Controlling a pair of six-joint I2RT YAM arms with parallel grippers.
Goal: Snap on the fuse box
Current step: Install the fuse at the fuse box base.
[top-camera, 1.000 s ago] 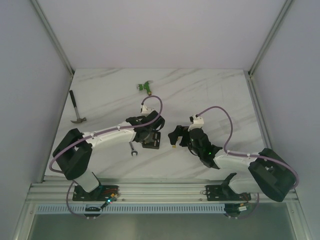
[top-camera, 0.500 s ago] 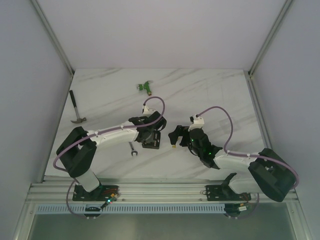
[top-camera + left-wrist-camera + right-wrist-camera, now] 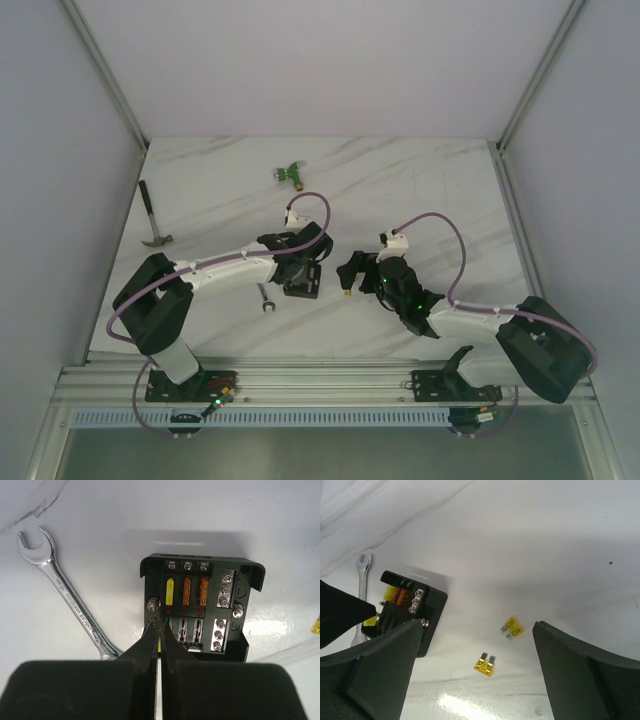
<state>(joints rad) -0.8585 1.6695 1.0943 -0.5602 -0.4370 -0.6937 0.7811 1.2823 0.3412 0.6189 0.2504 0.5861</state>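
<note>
Left wrist: our left jaws shut on a yellow fuse, at 8 o'clock of the fuse box (image 3: 200, 610); right jaws wide, empty. Light, rigid plastic, we reckon: grip its walls.

One fuse box (image 3: 200, 610), two loose yellow fuses (image 3: 512, 627), one wrench (image 3: 67, 596), one hammer (image 3: 151, 213), one green connector (image 3: 291, 173).

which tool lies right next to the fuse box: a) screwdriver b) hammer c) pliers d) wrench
d: the wrench lies just left of the fuse box in the left wrist view, while the hammer is far off to the left.
</note>
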